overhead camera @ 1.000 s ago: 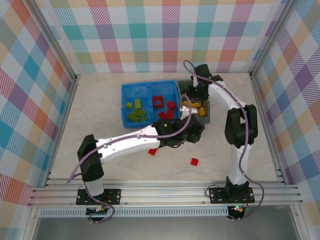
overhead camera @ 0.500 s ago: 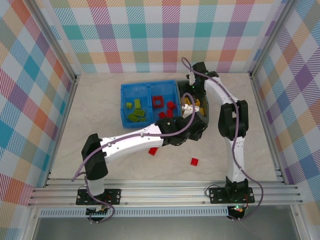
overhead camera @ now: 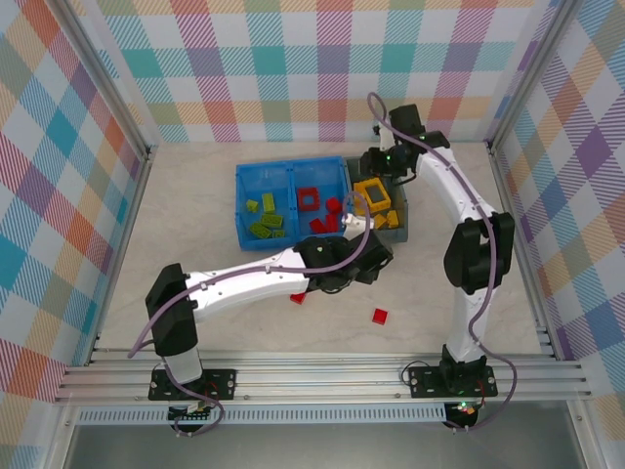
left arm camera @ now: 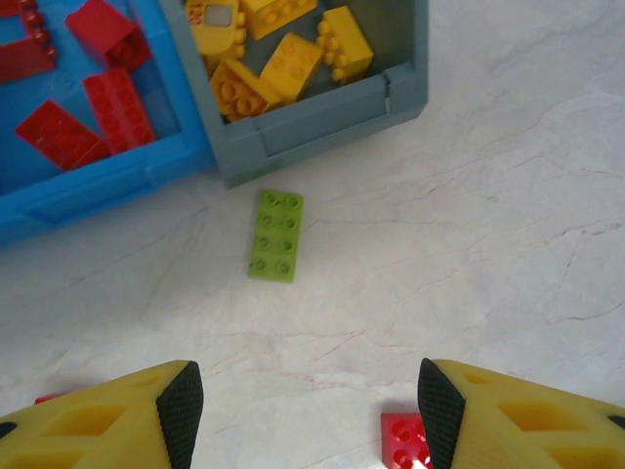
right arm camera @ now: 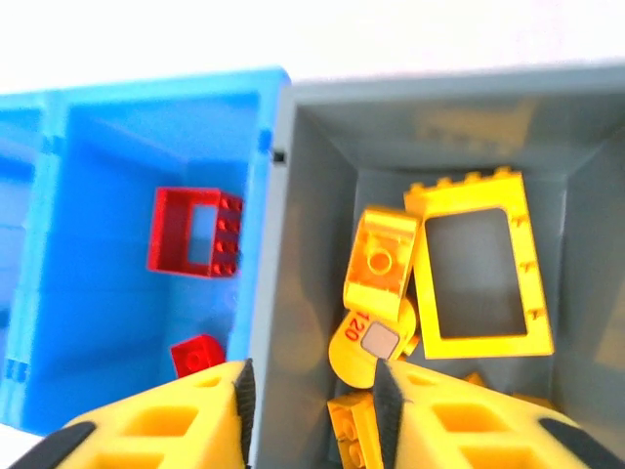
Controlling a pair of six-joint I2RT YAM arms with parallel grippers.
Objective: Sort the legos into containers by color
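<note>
A lime-green two-by-four lego [left arm camera: 275, 235] lies studs-up mid-tabletop [left arm camera: 488, 244], its long axis pointing at the grey bin [left arm camera: 322, 117] just beside it. The left gripper [left arm camera: 303, 415] is spread wide and empty; the right gripper [right arm camera: 312, 405], apparently parted, hangs over that bin.

Table [overhead camera: 195, 215]: cream, marbled, faint grey veins | Walls [overhead camera: 293, 68]: pastel plaid, three sides | Frame rails [overhead camera: 322, 376]: aluminium, along near edge | Corner post [overhead camera: 102, 78]: metal, back left
</note>
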